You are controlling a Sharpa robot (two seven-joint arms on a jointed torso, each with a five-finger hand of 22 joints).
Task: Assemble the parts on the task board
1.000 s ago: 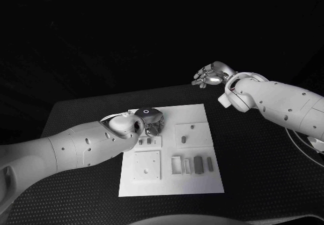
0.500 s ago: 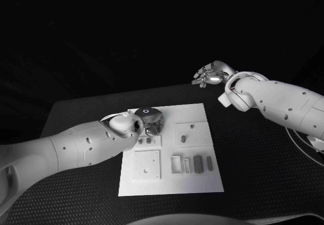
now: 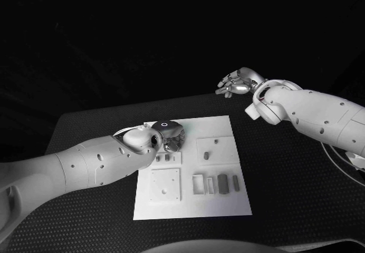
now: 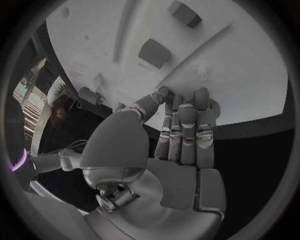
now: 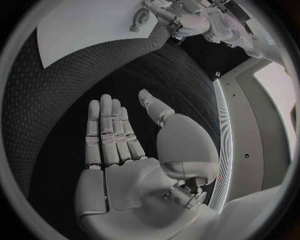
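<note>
The white task board [image 3: 190,203] lies in the middle of the black table. Grey parts lie on it: two oblong ones [image 3: 223,183] near its right edge, a small one [image 3: 208,156] on a raised square, and small pieces [image 3: 163,157] beside my left hand. My left hand [image 3: 170,138] is low over the board's far left part. In the left wrist view its fingers [image 4: 184,125] are bent, nearly closed towards the thumb, tips down on the board [image 4: 244,60], holding nothing. My right hand [image 3: 237,84] hangs raised past the table's far edge, its fingers [image 5: 109,135] half bent and empty.
Two raised white squares [image 3: 165,184] [image 3: 215,150] and upright white slots [image 3: 199,184] stand on the board. Grey blocks [image 4: 154,52] [image 4: 184,13] lie ahead of my left fingertips. Black matting [image 3: 296,184] surrounds the board on all sides.
</note>
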